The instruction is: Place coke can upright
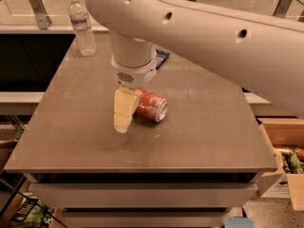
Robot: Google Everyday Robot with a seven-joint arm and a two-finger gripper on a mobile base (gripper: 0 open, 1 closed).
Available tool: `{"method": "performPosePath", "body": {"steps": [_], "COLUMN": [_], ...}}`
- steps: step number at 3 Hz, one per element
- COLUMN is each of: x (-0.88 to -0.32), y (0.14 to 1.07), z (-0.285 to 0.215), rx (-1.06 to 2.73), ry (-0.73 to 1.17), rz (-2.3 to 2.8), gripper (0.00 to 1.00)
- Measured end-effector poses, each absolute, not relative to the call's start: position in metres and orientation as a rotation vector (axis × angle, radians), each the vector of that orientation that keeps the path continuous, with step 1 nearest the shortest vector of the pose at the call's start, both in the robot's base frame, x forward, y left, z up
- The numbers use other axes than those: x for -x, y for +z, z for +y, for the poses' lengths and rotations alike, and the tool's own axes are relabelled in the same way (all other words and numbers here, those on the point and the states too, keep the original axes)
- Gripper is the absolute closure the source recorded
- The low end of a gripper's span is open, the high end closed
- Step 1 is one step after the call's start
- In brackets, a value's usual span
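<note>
Coke can (152,106) lies sideways on table (204,127), end effector (124,118) at one end, grip unclear.

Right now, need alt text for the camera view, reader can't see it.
A coke can lies on its side in the middle of the table, the robot's tool hanging at its left end as seen here. A water bottle stands upright at the back left corner; a dark-blue packet peeks out behind the arm.
</note>
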State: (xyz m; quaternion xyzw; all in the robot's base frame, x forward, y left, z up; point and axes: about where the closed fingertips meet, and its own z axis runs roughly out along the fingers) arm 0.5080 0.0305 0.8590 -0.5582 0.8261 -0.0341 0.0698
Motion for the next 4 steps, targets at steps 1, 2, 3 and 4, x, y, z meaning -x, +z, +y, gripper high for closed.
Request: {"method": "performPosePath", "body": {"steps": [1,2,3,4], "x": [-0.518,-0.53,-0.54,-0.539], "y": [0.857,0.858,0.858,0.86], "z": [0.017,0.002,-0.005,0.001], "rx": [1.64,1.581,1.536,1.521], "ry": [-0.132,-0.139,-0.126,-0.103], "rz": [2.505,2.525,2.537,2.568], "gripper": [0.0,0.0,0.0,0.0]}}
